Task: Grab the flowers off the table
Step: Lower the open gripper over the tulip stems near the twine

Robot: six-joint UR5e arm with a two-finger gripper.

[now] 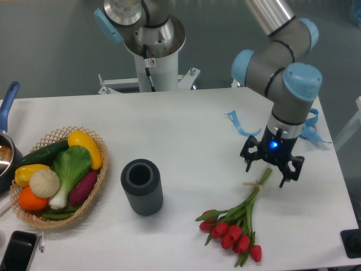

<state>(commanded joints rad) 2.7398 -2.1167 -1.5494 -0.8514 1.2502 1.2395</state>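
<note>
Hovering wide-spread, one tool (265, 170) straddles one bunch of flowers (239, 224) on the table (186, 130).

the arm reaches down from the far right, wrist pointing straight at the surface. the gripper (265, 172) hangs low, fingers spread apart.

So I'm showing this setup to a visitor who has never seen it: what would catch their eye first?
Probably the red flowers lying at the front right of the white table, with the gripper poised open just above the stem ends. After that, the wicker basket heaped with colourful vegetables at the left edge, and the dark ribbed cylinder standing upright between basket and flowers.
</note>
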